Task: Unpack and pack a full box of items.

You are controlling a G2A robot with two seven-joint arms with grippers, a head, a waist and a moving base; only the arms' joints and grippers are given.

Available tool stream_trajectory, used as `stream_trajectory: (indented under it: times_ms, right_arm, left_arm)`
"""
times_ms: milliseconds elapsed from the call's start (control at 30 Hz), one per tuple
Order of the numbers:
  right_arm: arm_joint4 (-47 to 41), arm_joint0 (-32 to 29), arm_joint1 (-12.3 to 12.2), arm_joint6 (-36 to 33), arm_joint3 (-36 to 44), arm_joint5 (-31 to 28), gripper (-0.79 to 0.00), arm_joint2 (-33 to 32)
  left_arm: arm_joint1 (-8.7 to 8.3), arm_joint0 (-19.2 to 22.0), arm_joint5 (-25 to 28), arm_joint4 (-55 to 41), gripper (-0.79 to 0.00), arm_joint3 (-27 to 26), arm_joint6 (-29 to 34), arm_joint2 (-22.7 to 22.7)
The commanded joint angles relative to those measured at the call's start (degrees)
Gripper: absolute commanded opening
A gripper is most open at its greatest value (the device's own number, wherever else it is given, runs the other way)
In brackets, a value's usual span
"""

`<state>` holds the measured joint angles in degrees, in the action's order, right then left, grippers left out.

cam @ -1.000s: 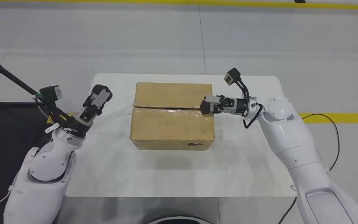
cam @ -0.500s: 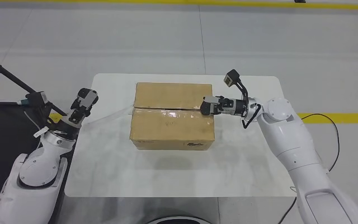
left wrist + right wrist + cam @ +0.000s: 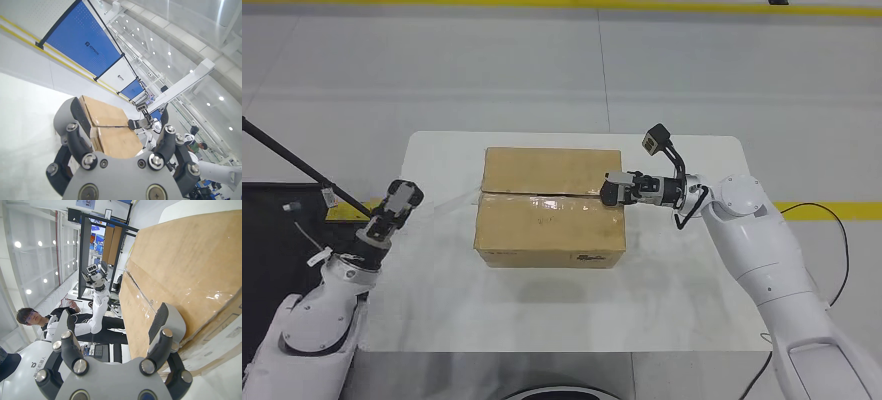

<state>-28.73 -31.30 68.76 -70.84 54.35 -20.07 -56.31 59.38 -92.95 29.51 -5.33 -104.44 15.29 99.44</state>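
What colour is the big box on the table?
The box is plain brown; top view shows it best.

Left hand [image 3: 402,193] spread, right hand [image 3: 609,189] — spread (wide)

The box [image 3: 550,205] is closed, and its contents are concealed. In the left wrist view, one of the left jaws covers the box's nearest corner. In the right wrist view, the view's edges cut off part of the box, and one of the right jaws covers part of its edge; contact cannot be confirmed.
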Motion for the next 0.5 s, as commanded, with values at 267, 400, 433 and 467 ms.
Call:
stream_trajectory:
  times_ms: [267,400,433,467]
  right_arm:
    - [0.0,0.0,0.0,0.0,0.0,0.0,0.0,0.0]
    - [0.0,0.0,0.0,0.0,0.0,0.0,0.0,0.0]
    - [0.0,0.0,0.0,0.0,0.0,0.0,0.0,0.0]
    - [0.0,0.0,0.0,0.0,0.0,0.0,0.0,0.0]
  left_arm:
    - [0.78,-4.7,-2.1,-1.3,0.0,5.5,2.3,-4.6]
    - [1.18,-0.9,-4.7,-1.0,0.0,9.6,2.4,-7.6]
    - [1.38,0.6,-6.0,-1.5,0.0,11.1,2.0,-8.7]
    - [1.51,1.4,-6.6,-2.0,0.0,11.8,1.6,-9.3]
